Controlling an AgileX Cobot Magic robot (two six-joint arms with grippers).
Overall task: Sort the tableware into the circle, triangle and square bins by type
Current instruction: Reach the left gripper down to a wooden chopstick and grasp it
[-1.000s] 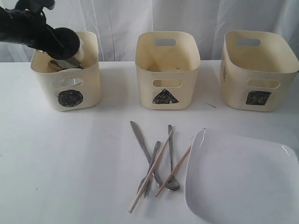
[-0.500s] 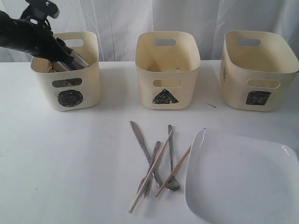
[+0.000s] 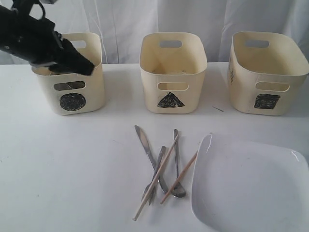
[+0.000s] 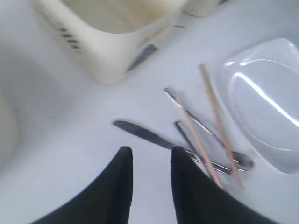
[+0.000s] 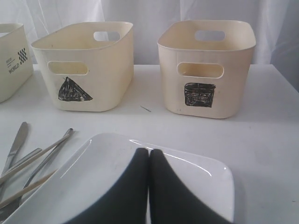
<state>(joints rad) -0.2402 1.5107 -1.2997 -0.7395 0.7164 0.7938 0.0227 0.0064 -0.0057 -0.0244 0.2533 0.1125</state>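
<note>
Exterior camera: fixed in front of the white surface point(image 3: 72, 159), raised and tilted slightly down, facing the white curtain point(image 3: 125, 19). Mid-range, it takes in the cream plastic circle tub point(image 3: 94, 92), triangle tub point(image 3: 149, 82) and square tub point(image 3: 241, 82).

Left wrist camera: high, looking steeply down past the black left tool point(image 4: 151, 151); image blurred.

Right wrist camera: low, close to the surface, facing level past the black right tool point(image 5: 149, 154) toward the tubs.

All three views share the steel cutlery point(image 3: 144, 142), wooden chopsticks point(image 3: 161, 166), large white square plate point(image 3: 251, 183) and triangle tub.
</note>
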